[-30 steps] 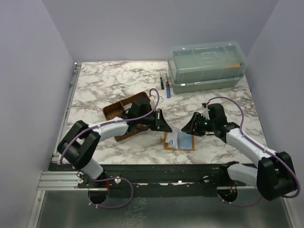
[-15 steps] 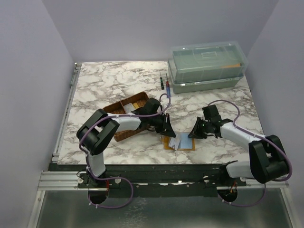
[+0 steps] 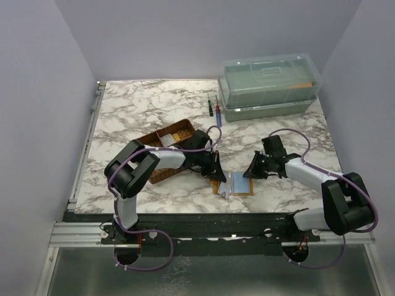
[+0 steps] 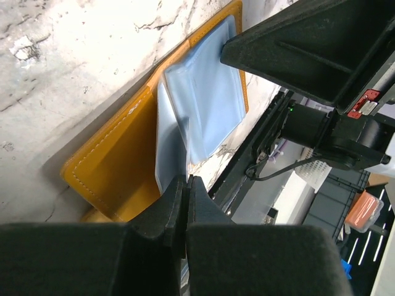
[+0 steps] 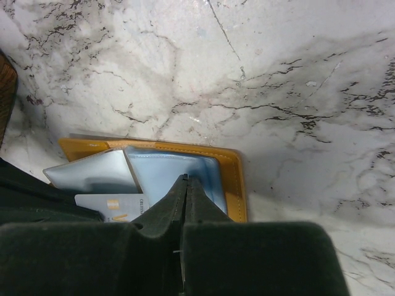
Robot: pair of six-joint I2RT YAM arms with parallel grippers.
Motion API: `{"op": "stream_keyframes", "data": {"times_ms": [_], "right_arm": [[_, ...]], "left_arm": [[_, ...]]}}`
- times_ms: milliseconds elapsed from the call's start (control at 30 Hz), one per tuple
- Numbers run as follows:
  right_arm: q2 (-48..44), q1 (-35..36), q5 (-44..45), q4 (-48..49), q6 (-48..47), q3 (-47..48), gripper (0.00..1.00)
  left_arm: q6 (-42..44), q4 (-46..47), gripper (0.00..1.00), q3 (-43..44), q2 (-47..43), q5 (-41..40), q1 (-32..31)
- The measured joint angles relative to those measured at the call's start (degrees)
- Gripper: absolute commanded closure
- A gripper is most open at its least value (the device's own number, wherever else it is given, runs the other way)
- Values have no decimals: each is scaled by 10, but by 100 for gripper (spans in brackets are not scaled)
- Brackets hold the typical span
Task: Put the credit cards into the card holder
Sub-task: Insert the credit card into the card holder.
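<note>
Top external view: the marble desk (image 3: pixel 136 105) carries the card holder (image 3: pixel 242 187) near its front edge, between both arms. It lies open, mustard-orange outside with a pale blue inner pocket. Two credit cards (image 5: pixel 92 174) lie askew across its inner face, apparently not seated. The right tool (image 3: pixel 252 169), clenched, bears on the pocket, probably pinning it flat. The left tool (image 3: pixel 213 165) is clenched at a card edge. Whether it grips the card cannot be told.

- tabletop (image 3: pixel 142 105): glossy, smooth, marble-look
- card holder (image 4: pixel 111 166): matt mustard leather-like w/ stitched edge; inner face smooth pale-blue
- credit cards (image 5: pixel 92 174): smooth plastic, slight sheen
- box (image 3: pixel 271 80), upper right: translucent plastic
</note>
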Motion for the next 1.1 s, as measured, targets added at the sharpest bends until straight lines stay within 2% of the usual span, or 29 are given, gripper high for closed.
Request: {"op": "stream_keyframes", "data": {"times_ms": [700, 1100], "right_arm": [[0, 0, -1, 0, 0, 0, 99], [-5, 0, -2, 5, 0, -5, 99]], "left_arm": [[-45, 72, 100, 2, 34, 9, 7], [-79, 133, 100, -17, 34, -31, 11]]}}
